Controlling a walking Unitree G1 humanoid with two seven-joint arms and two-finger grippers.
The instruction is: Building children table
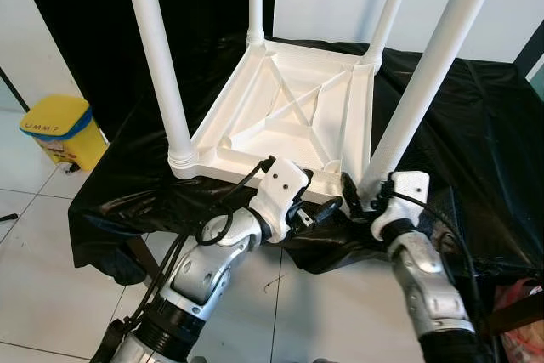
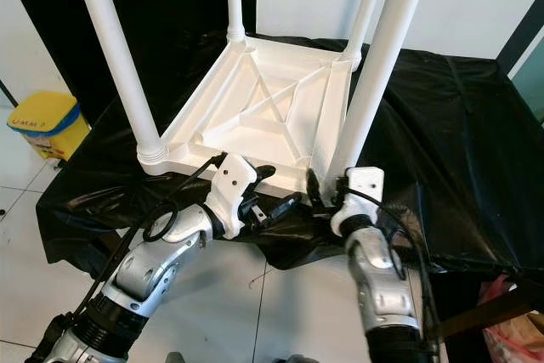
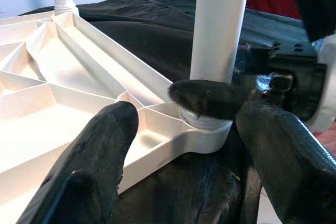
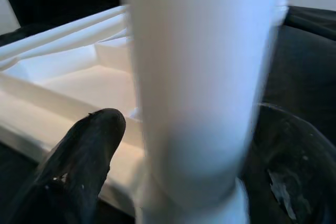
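A white plastic table (image 1: 289, 116) lies upside down on a stand draped in black sheeting (image 1: 476, 133), its ribbed underside facing up and four white legs rising from the corners. The near right leg (image 1: 425, 74) stands in its corner socket at the table's front edge, and both grippers are at its base. The right gripper (image 4: 173, 182) has its two black fingers set on either side of this leg, low down just above the socket — one finger (image 4: 84, 145) shows beside the table's rim and the other curves round the far side, so the leg sits between them; whether the pads press on the plastic I cannot tell, since the wrist picture is blurred. The left gripper (image 3: 181, 145) reaches in from the left along the front edge with its fingers spread wide, one over the ribbed underside and the other off the edge over the sheeting, holding nothing; in its wrist view a fingertip (image 3: 207, 98) of the right gripper lies across the foot of the leg. The near left leg (image 1: 161, 65) stands upright at the other front corner. On the tiled floor to the left stands a yellow bin (image 1: 59, 129) with a blue rim.
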